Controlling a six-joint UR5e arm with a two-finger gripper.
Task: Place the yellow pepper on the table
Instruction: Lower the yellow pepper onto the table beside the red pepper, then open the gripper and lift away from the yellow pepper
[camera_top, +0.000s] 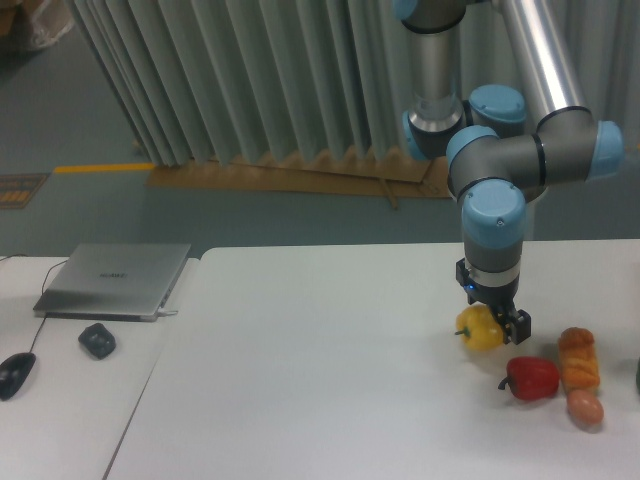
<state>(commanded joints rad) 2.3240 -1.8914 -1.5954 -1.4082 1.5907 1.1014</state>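
While the arm (505, 165) bends down from the top right, other things sit still on the far left. On the small desk (60, 400) lie a dark mouse (14, 374), a small dark lump (97, 340) and a shut grey laptop (114, 280). The mouse is at the left edge, the lump is near it, and the laptop is a bit behind them.

Next comes the big white table (320, 370). Its left and middle parts show only white top.

Further right, the gripper (492, 322) hangs straight down from the arm. Its two dark fingers are pinching the yellow pepper (479, 328), one on each side. Whether the pepper touches the table cannot be told. Its short dark stem pokes out to the left.

Just to the right and a bit closer lies a red pepper (531, 377). It is near the yellow one but apart from it. Beside the red pepper stands an orange thing (579, 359), and a small pinkish thing (585, 407) lies in front of that, close to the right edge.
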